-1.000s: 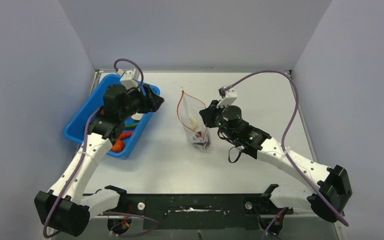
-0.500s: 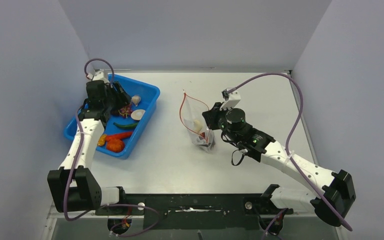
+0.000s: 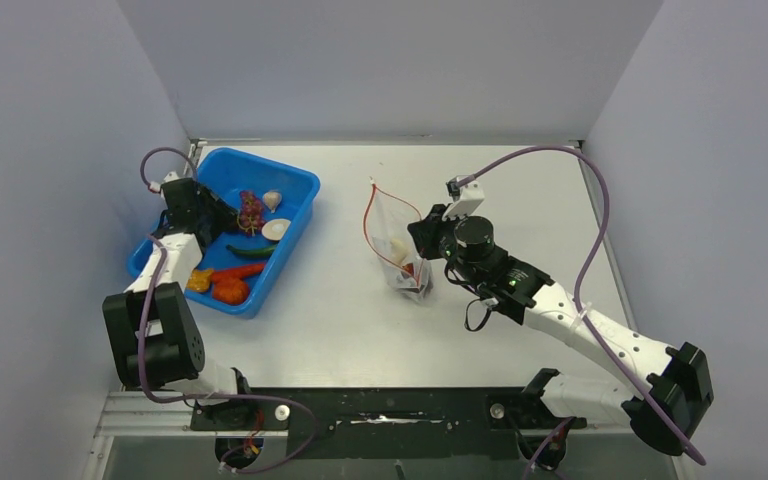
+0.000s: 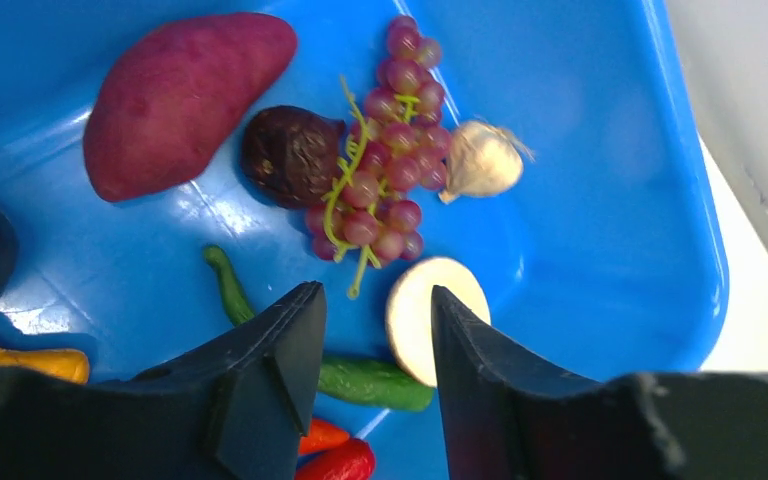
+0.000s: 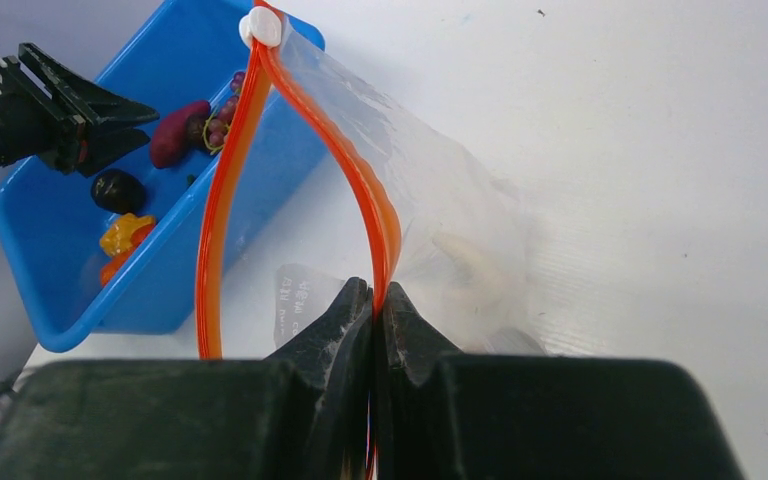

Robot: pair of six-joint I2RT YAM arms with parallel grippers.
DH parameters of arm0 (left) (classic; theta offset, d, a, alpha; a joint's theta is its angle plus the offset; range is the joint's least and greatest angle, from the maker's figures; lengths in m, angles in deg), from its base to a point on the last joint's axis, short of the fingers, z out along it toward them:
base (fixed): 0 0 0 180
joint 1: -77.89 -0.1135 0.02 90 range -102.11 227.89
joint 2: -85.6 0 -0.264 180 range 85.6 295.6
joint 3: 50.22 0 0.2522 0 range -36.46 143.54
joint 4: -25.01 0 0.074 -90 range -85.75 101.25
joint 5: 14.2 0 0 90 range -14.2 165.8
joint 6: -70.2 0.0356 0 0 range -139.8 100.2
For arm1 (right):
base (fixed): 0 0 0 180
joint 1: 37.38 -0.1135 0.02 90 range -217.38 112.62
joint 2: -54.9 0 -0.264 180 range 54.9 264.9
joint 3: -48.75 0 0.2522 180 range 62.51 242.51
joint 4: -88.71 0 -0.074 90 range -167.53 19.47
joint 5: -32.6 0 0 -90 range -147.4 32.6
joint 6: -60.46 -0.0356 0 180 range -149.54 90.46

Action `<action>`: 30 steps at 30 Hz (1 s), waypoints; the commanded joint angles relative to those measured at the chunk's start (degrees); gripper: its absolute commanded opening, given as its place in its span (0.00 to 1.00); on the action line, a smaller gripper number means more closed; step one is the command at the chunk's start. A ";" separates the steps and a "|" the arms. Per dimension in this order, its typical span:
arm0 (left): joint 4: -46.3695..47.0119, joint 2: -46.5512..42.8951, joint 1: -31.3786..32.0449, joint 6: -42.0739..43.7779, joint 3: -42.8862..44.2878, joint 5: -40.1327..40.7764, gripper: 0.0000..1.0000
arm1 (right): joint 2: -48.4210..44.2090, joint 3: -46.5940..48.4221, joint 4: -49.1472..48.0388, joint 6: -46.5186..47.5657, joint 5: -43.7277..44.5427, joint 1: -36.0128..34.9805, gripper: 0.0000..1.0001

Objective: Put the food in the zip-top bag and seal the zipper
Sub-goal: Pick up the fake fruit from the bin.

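The clear zip-top bag (image 3: 392,235) stands mid-table with its mouth held open. My right gripper (image 5: 375,290) is shut on one side of the red zipper (image 5: 222,200). A white food piece (image 5: 470,270) lies inside the bag, with red and dark pieces at its bottom (image 3: 415,275). My left gripper (image 4: 375,300) hangs open over the blue bin (image 4: 600,200) with nothing between its fingers. Below it lie a white round slice (image 4: 425,310) and a green pod (image 4: 370,382). Purple grapes (image 4: 385,160), a dark piece (image 4: 290,155), garlic (image 4: 485,160) and a purple sweet potato (image 4: 185,95) lie beyond.
Red chilli (image 4: 335,462) and orange pieces (image 3: 228,290) fill the bin's near end. The bin (image 3: 295,190) stands at the table's far left, close to the left wall. A white slider (image 5: 260,27) sits at the zipper's far end. Walls enclose the table on three sides.
My left arm has pulled back from the bin's right edge to its left side, and its jaws have narrowed. The right gripper still holds the bag, shifted slightly.
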 commanded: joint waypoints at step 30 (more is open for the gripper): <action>21.02 17.50 -2.88 -12.48 -0.85 -8.11 0.52 | -0.91 1.51 -3.38 -1.03 1.02 0.10 0.00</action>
